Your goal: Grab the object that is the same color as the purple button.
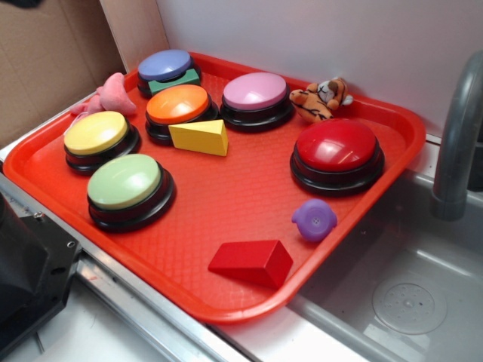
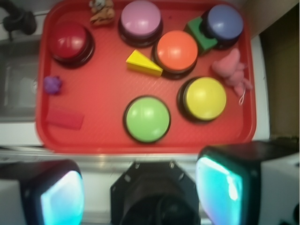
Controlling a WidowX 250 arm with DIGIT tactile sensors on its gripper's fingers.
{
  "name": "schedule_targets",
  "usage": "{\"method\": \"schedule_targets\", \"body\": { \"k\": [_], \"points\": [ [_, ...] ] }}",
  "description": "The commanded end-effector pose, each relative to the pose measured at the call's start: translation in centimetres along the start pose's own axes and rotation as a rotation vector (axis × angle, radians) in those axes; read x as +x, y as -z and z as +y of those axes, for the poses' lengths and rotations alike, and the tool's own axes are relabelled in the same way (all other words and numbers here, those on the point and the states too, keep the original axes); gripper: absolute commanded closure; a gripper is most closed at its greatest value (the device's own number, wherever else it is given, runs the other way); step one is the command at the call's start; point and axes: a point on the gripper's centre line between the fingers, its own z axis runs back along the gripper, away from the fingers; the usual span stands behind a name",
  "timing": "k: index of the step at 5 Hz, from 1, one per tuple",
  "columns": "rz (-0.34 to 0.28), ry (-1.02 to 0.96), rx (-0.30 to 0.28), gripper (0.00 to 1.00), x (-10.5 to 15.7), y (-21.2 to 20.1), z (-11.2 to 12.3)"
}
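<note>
The small violet-purple blob toy (image 1: 315,220) lies on the red tray (image 1: 241,196) near its right edge, between the red button and the red wedge. In the wrist view the toy (image 2: 53,85) is at the tray's (image 2: 103,93) left side. The purple button (image 1: 165,66) with its periwinkle dome stands at the tray's far left corner; in the wrist view it (image 2: 224,22) is at the top right. My gripper (image 2: 140,187) is open and empty, high above the counter just outside the tray's near edge, far from the toy. It does not show in the exterior view.
Also on the tray are a red wedge (image 1: 251,262), a yellow wedge (image 1: 200,137), a green block (image 1: 175,81), a pink plush (image 1: 109,96), a tiger plush (image 1: 321,99), and red (image 1: 336,145), lilac (image 1: 255,91), orange (image 1: 178,104), yellow (image 1: 96,133) and green (image 1: 124,182) buttons. A sink with a faucet (image 1: 460,136) lies to the right.
</note>
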Motion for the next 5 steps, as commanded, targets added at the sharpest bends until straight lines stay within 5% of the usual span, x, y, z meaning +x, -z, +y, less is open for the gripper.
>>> {"method": "schedule_targets", "body": {
  "k": [1,2,3,5],
  "points": [
    [-0.092,0.189,0.039,0.00,3.4,5.1,-3.6],
    [-0.062,0.269,-0.024,0.00,5.0,8.7,-5.5],
    [-0.096,0.303,-0.087,0.00,6.1,12.1,-7.3],
    [-0.088,0.327,-0.136,0.00,7.2,15.9,-10.0]
  ]
}}
